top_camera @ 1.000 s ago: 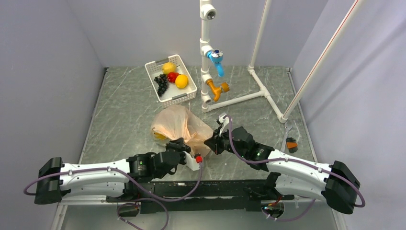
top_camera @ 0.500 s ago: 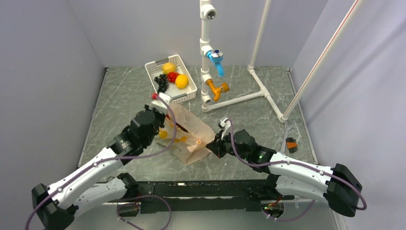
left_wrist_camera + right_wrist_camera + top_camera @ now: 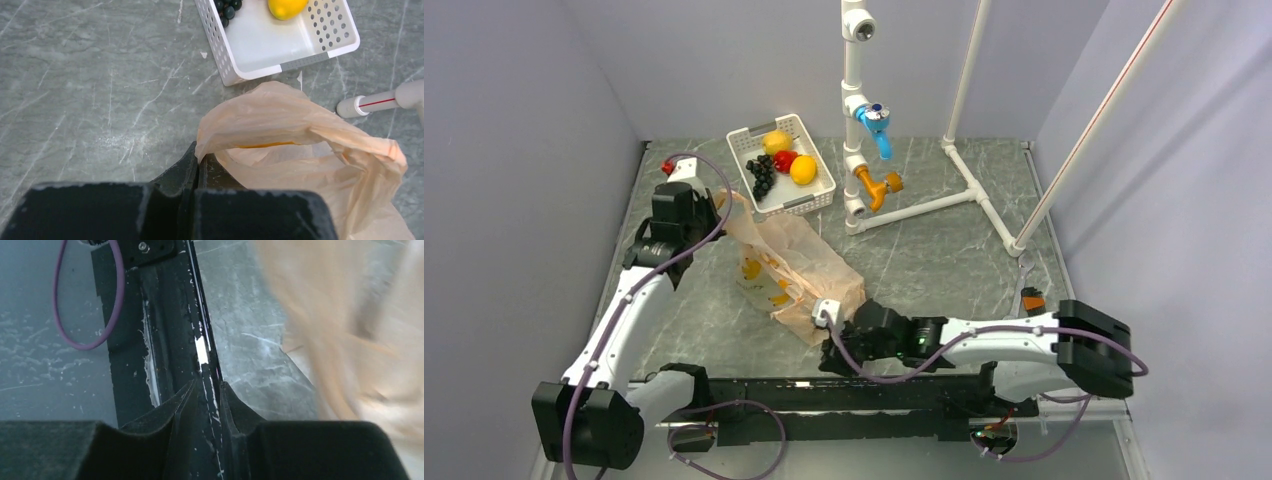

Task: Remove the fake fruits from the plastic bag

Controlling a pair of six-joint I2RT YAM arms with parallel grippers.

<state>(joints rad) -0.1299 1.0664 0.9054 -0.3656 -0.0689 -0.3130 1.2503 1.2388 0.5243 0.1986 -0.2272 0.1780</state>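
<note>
The peach plastic bag (image 3: 799, 265) lies stretched and fairly flat across the table's middle, with yellow patches showing through it. My left gripper (image 3: 719, 205) is shut on the bag's far-left edge, next to the basket. In the left wrist view the gripper (image 3: 199, 157) pinches the film of the bag (image 3: 300, 140). My right gripper (image 3: 829, 345) hangs low by the bag's near corner at the front edge. In the right wrist view its jaws (image 3: 207, 385) stand slightly apart and empty, with the blurred bag (image 3: 350, 340) to the right. A red pepper (image 3: 785, 160) lies in the basket. No fruit shape shows inside the bag.
A white basket (image 3: 809, 200) at the back holds a lemon (image 3: 776, 141), an orange fruit (image 3: 803, 170) and black grapes (image 3: 762, 177); it also shows in the left wrist view (image 3: 300, 55). A white pipe frame (image 3: 924, 205) with blue and orange valves stands back right. A black rail (image 3: 170, 315) runs along the front.
My left arm swung from the near centre to the far left, pulling the bag's edge and stretching the bag flat. My right gripper moved left and down to the front edge.
</note>
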